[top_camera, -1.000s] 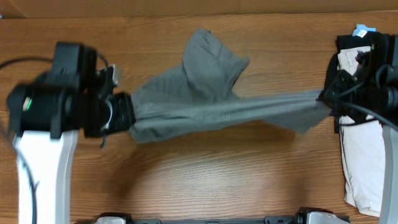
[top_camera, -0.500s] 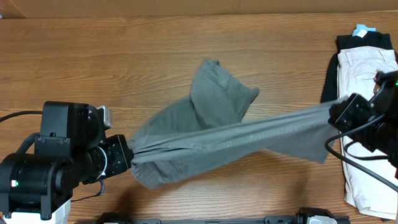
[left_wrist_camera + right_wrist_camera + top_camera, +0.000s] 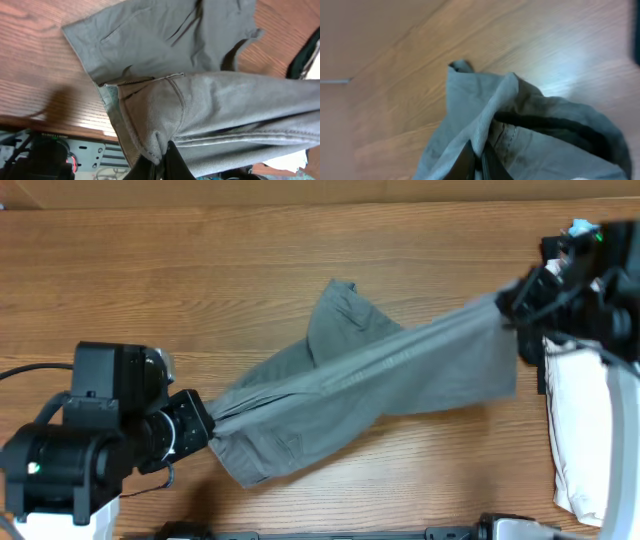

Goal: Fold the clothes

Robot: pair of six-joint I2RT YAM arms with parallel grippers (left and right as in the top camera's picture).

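I have the grey shorts [image 3: 370, 375] strung out across the middle of the wooden surface [image 3: 300, 240], running on a slant from the near left up to the far right. The left fingers [image 3: 203, 423] are clamped on one end. In the left wrist view the cloth [image 3: 225, 110] is bunched into the pinch along a stitched seam, with a strip of paler inside fabric showing just beside it. The right fingers [image 3: 512, 300] are clamped on the other end, and in the right wrist view a fold of the shorts [image 3: 485, 115] is drawn in between them. The stretch between the two grips is taut and creased lengthwise. One loose part fans out towards the far side of the surface, and a second part sags below the left grip. A pale folded garment [image 3: 585, 430] lies at the right edge of the surface, beneath the right arm and apart from the shorts.
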